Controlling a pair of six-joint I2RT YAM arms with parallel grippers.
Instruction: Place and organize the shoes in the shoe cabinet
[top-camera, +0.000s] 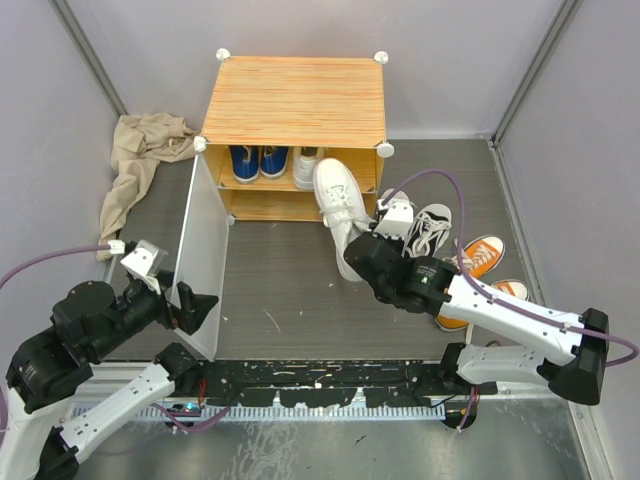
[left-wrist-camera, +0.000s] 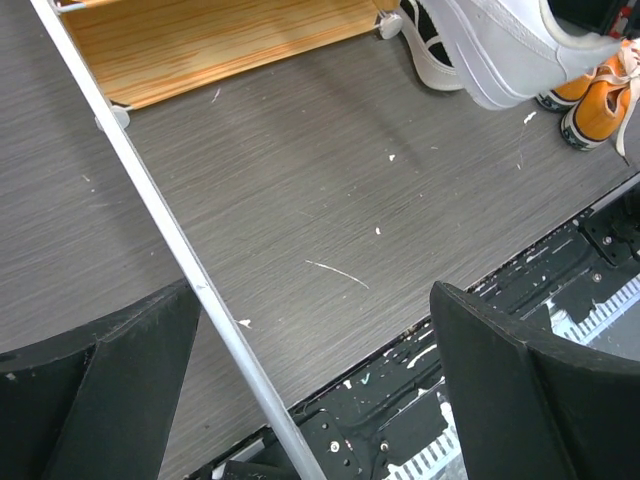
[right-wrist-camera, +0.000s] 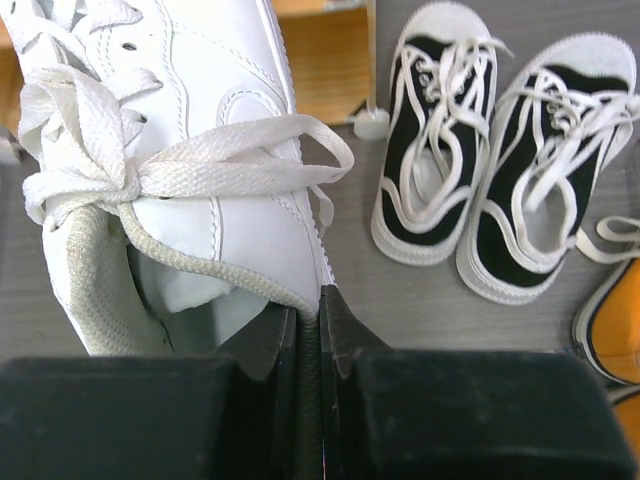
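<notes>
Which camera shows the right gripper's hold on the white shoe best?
Right wrist: close up, the right gripper is shut on the collar of the white shoe. Top external shows most of the shoe, but the grip is hidden. Left wrist catches only its side and sole.

The cabinet (top-camera: 293, 100) is sitting at the back of the table (top-camera: 290, 290), its door (top-camera: 203, 250) standing open twd front-left w/ the left gripper (top-camera: 195, 305) straddling its near edge. A shelf pair (top-camera: 258, 160) + a lone shoe (top-camera: 307, 165) are sitting inside. The right gripper (right-wrist-camera: 310, 320) is pinching the sneaker (top-camera: 340, 205) just in front of the opening. The black-and-white sneakers are sitting right of it, the other pair (top-camera: 480, 270) further right. A cloth (top-camera: 140, 155) is lying left of the cabinet.
</notes>
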